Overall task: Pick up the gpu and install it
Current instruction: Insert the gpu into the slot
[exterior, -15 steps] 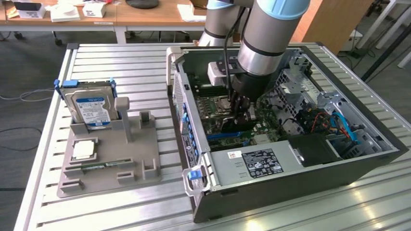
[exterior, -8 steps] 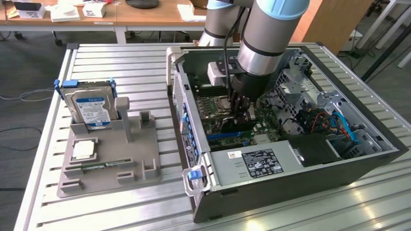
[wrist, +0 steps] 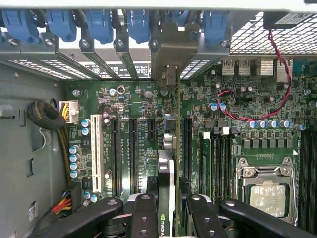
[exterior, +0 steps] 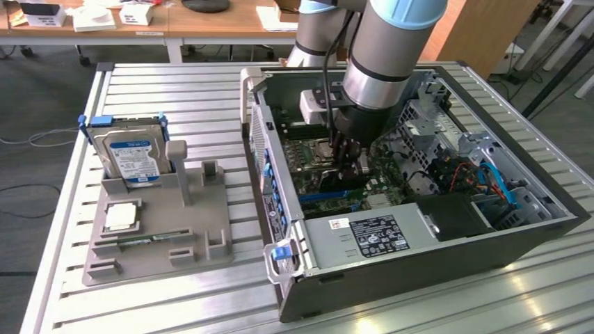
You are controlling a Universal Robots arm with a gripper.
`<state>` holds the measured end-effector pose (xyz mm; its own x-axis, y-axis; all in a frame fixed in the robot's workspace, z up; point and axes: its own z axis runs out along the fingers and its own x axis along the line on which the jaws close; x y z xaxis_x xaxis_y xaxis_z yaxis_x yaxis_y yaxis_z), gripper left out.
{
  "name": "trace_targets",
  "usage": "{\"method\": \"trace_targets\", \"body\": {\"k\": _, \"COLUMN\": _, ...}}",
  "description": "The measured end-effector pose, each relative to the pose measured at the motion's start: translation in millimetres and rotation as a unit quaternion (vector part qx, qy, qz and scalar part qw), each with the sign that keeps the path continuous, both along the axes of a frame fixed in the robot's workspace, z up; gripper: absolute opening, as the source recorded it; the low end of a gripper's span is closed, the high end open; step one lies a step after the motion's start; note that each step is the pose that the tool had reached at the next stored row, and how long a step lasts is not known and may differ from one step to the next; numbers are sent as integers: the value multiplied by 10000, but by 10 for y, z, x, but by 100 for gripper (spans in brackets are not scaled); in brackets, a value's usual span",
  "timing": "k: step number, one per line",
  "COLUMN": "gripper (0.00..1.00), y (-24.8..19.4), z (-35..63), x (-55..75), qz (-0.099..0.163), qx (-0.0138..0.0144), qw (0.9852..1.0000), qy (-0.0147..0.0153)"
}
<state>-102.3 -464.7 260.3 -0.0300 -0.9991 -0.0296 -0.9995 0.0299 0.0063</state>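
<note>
My gripper [exterior: 347, 158] is down inside the open computer case [exterior: 418, 257], over the green motherboard [exterior: 311, 156]. In the wrist view the gpu [wrist: 167, 163] stands on edge between the black fingers [wrist: 143, 213], a thin card with a green logo on its near end. The gripper [wrist: 172, 202] is shut on it. The card runs along the motherboard [wrist: 129, 99] among the long black expansion slots [wrist: 132, 153], and its metal bracket end [wrist: 171, 47] reaches the case's rear slot openings. I cannot tell whether the card sits in a slot or just above one.
The case's walls enclose the gripper, with blue slot latches [wrist: 99, 25], a power supply [exterior: 366, 236], cable bundles [exterior: 464, 174] and a processor socket [wrist: 267, 196] nearby. On the exterior view's left a grey fixture [exterior: 195, 229] holds a hard drive [exterior: 130, 156], a processor [exterior: 121, 217] and a memory stick [exterior: 139, 241].
</note>
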Motion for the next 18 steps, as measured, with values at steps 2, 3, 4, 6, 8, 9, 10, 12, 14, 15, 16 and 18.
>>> {"method": "trace_targets", "body": {"k": 2, "gripper": 27, "y": 0, "z": -8, "x": 0, "qz": 0, "qx": 1, "qw": 10000, "qy": -1}}
{"method": "trace_targets", "body": {"k": 3, "gripper": 27, "y": 0, "z": -9, "x": 0, "qz": 0, "qx": -1, "qw": 10000, "qy": 0}}
{"method": "trace_targets", "body": {"k": 4, "gripper": 27, "y": 0, "z": -9, "x": 0, "qz": 0, "qx": -1, "qw": 10000, "qy": 1}}
{"method": "trace_targets", "body": {"k": 6, "gripper": 27, "y": 0, "z": -11, "x": 0, "qz": 0, "qx": -1, "qw": 10000, "qy": 1}}
{"method": "trace_targets", "body": {"k": 8, "gripper": 27, "y": 0, "z": -15, "x": 0, "qz": 0, "qx": 0, "qw": 10000, "qy": 0}}
{"method": "trace_targets", "body": {"k": 9, "gripper": 27, "y": 0, "z": -18, "x": 0, "qz": 0, "qx": 1, "qw": 10000, "qy": -1}}
{"method": "trace_targets", "body": {"k": 10, "gripper": 27, "y": 0, "z": -18, "x": 0, "qz": 0, "qx": 0, "qw": 10000, "qy": 0}}
{"method": "trace_targets", "body": {"k": 12, "gripper": 27, "y": 0, "z": -18, "x": 0, "qz": 0, "qx": 0, "qw": 10000, "qy": 0}}
{"method": "trace_targets", "body": {"k": 14, "gripper": 27, "y": 0, "z": -19, "x": 0, "qz": 0, "qx": -2, "qw": 10000, "qy": 1}}
{"method": "trace_targets", "body": {"k": 15, "gripper": 27, "y": 0, "z": -22, "x": 0, "qz": 0, "qx": -1, "qw": 10000, "qy": 0}}
{"method": "trace_targets", "body": {"k": 16, "gripper": 27, "y": 0, "z": -22, "x": 0, "qz": 0, "qx": -1, "qw": 10000, "qy": 0}}
{"method": "trace_targets", "body": {"k": 18, "gripper": 27, "y": 0, "z": -23, "x": 0, "qz": 0, "qx": -1, "qw": 10000, "qy": 1}}
